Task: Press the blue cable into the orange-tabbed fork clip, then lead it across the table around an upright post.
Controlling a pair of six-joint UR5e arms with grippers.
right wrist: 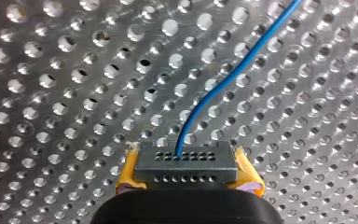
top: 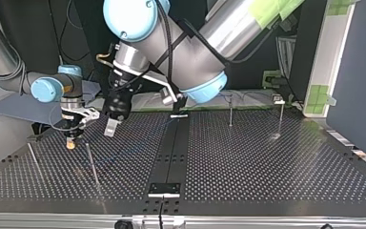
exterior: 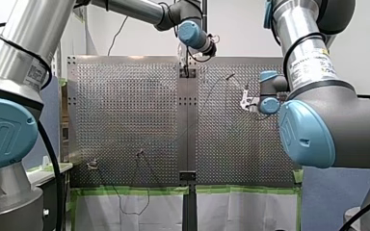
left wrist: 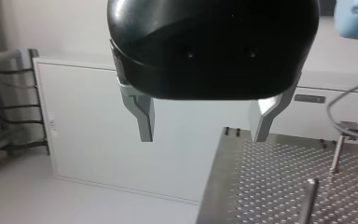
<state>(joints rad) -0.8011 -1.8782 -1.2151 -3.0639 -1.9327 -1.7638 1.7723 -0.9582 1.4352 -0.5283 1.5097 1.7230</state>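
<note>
My right gripper (right wrist: 186,164) points down at the perforated table (right wrist: 65,93), close above it. Its yellow pads (right wrist: 129,169) are shut on a small grey perforated block (right wrist: 186,161). The blue cable (right wrist: 223,79) comes out of that block and runs away over the plate. At the top view's left the same gripper (top: 71,138) hangs low over the table (top: 267,167). My left gripper (left wrist: 204,133) is black with metal fingers (left wrist: 142,116). It is open and holds nothing, aimed past the table's edge (left wrist: 214,186). I cannot make out the orange-tabbed clip.
Two upright posts (top: 230,112) (top: 280,118) stand at the top view's right. Two thin rods (top: 93,164) (top: 35,162) rise near my right gripper. A black centre strip (top: 171,148) divides the table. My left gripper (top: 110,128) hangs beside the right one.
</note>
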